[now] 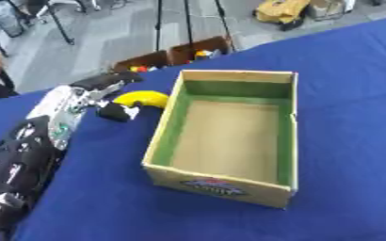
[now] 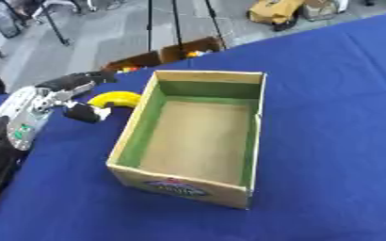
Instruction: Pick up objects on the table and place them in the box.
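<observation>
Left robot hand point(image 1: 106, 96): reached in from the left, fingers and thumb spread on either side of one end of the banana, neither yet curled round it; whether they touched it could not be told.
Banana point(image 1: 143, 98): yellow and curved, lying on the table just outside the box's left wall, near that wall's far end.
Key relation: the banana lay directly ahead of the left robot hand, toward the box; its long axis ran roughly left to right, its near end between the fingertips and its far end almost at the wall.
Box point(image 1: 288, 141): open cardboard with green inner walls, nothing visible inside, standing beside the banana.
Right robot hand: seen in neither view, so the left was plainly the nearer.
Table point(image 1: 353, 94): blue cloth; its far edge ran close behind the banana and hand.
Room to move: open air above the box; a lift over the left wall looked unobstructed.
</observation>
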Available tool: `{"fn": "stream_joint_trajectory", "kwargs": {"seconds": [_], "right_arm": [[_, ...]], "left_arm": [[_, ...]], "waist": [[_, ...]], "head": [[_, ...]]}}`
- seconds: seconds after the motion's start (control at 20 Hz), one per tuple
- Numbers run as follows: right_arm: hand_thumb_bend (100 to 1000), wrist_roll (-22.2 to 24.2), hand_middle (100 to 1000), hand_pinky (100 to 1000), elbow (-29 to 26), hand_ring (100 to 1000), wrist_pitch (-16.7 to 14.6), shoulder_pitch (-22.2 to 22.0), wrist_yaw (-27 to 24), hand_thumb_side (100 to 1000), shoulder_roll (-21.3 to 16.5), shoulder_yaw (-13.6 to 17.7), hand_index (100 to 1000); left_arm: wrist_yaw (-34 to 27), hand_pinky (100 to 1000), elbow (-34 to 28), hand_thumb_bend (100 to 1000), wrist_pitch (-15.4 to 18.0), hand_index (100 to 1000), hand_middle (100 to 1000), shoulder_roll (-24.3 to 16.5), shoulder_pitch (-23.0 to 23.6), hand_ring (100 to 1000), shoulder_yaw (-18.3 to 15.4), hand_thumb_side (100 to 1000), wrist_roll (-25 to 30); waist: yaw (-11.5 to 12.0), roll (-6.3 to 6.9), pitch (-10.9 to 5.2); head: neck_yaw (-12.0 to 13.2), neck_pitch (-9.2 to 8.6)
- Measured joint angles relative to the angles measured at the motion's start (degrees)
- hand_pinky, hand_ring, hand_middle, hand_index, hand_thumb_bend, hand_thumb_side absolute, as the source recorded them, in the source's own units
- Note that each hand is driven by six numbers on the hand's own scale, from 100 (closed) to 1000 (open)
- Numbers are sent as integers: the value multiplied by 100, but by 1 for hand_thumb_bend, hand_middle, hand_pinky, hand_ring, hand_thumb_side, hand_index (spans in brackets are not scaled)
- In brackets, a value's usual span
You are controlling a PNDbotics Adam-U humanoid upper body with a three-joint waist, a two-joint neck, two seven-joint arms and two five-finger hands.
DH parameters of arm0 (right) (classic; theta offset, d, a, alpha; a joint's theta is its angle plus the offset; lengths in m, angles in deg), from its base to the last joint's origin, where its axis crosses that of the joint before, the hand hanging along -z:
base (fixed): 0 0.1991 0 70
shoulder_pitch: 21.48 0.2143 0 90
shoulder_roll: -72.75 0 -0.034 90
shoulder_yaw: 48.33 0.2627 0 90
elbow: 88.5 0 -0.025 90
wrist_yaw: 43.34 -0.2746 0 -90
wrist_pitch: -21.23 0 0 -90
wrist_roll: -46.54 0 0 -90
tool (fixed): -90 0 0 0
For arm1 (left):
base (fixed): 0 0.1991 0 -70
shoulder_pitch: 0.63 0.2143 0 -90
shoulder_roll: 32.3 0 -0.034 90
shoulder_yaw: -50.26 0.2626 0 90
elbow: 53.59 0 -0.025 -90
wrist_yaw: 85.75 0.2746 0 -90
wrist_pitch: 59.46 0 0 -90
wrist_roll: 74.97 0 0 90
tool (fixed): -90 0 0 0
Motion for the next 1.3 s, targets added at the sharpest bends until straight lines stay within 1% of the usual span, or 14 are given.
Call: {"fn": "stream_joint_trajectory", "kwargs": {"seconds": [0.15, 0.25, 0.7, 0.9, 1.05, 1.3], "right_arm": [[100, -7, 778, 734, 0, 859, 7, 38, -2, 1000, -7, -6, 909], [100, -14, 777, 735, 0, 859, 15, 38, -4, 1000, -10, -14, 909], [100, -19, 776, 736, 0, 860, 26, 87, -43, 1000, -60, -33, 909], [100, -17, 776, 737, 0, 860, 27, 93, -45, 1000, -73, -34, 909], [100, -18, 776, 736, 0, 860, 29, 113, -45, 1000, -103, -34, 909], [100, -26, 776, 737, 0, 861, 35, 117, -48, 1000, -107, -34, 909]], "left_arm": [[-83, 976, 2, 100, 17, 1000, 1000, 0, 0, 1000, 0, 475, 61], [-104, 979, 0, 108, 42, 1000, 1000, -1, -1, 1000, 0, 477, 110], [95, 984, -80, 100, 25, 1000, 1000, -19, -57, 1000, -30, 444, 141], [224, 970, -117, 100, -1, 1000, 1000, -84, -105, 1000, -33, 426, 242], [283, 949, -142, 100, -6, 1000, 1000, -120, -110, 1000, -36, 414, 354], [301, 897, -142, 100, -29, 1000, 992, -164, -109, 962, -43, 401, 597]], "waist": [[-34, 5, 46], [-39, 16, 64], [-140, 84, 195], [-178, 109, 233], [-204, 110, 254], [-208, 110, 259]], "head": [[12, -43], [16, -46], [95, -190], [153, -240], [199, -245], [218, -237]]}}
